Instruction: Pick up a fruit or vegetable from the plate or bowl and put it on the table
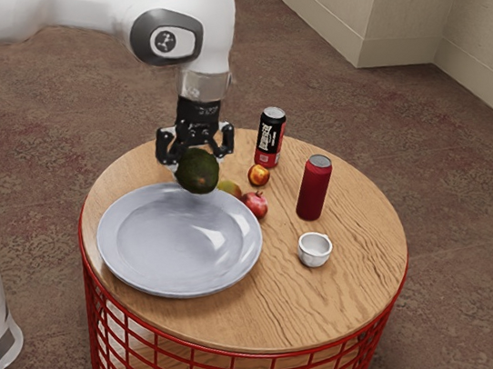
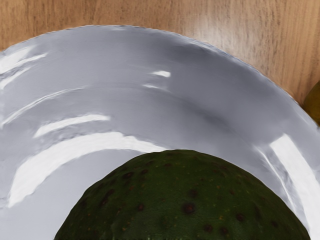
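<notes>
My gripper [image 1: 197, 161] is hugging a big, dark green avocado [image 1: 198, 173] from two sides, and the avocado is hanging over the edge of the big plate [image 1: 159, 247]. I am guessing it is feeling a bit heavy and firm, with bumpy skin that is helping me grip, but its round sides could be slipping if I am pinching too high. So I am wanting to squeeze its fat middle gently, not bruising it, while I am setting it on the plate.
</notes>
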`<state>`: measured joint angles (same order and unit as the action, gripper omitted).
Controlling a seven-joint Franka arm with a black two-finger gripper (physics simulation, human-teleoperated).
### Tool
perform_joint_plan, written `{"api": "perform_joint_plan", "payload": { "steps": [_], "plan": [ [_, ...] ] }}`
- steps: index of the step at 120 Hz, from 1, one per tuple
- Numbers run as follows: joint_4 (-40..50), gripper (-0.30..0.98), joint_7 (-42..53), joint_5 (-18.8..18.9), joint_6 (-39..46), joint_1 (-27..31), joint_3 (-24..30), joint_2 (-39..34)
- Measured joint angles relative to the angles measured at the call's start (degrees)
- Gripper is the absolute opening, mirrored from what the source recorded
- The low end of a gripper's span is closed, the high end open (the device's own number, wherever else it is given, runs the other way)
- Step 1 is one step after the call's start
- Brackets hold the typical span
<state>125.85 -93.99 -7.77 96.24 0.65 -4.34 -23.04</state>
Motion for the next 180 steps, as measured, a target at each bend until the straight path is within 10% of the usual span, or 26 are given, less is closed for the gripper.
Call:
{"api": "perform_joint_plan", "payload": {
  "steps": [71, 180],
  "plan": [
    [-0.8, 0.31, 0.1, 6.5, 3.9, 0.7, -19.7, 6.0],
    [-6.3, 0.68, 7.1, 6.8, 7.1, 0.0, -19.6, 8.8]
  ]
}}
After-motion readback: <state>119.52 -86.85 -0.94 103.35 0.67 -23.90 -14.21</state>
